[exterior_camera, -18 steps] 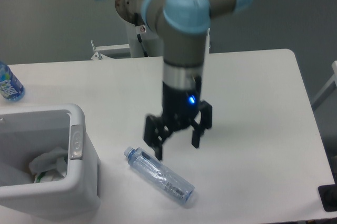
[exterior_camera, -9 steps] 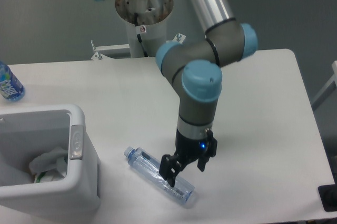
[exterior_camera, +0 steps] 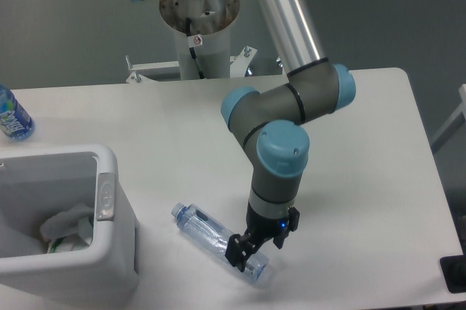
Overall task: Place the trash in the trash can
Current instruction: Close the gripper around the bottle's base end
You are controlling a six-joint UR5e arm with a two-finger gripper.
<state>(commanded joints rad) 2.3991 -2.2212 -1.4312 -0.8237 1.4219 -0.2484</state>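
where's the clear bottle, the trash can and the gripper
clear bottle (exterior_camera: 206, 231), fixed camera, ribbed middle of its body
trash can (exterior_camera: 115, 252), fixed camera, right outer wall
gripper (exterior_camera: 252, 252), fixed camera, between the fingertips above the bottle's base end

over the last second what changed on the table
The gripper dropped from above the white table down and rightward to the clear ribbed plastic bottle with blue cap, its fingers now above the bottle's base end. No lift yet. The bottle, the white rectangular bin with the crumpled wrapper inside, and the blue-labelled bottle stayed put.

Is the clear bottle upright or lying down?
Lying down: the bottle rests on its side on the table, gripper above its base end.
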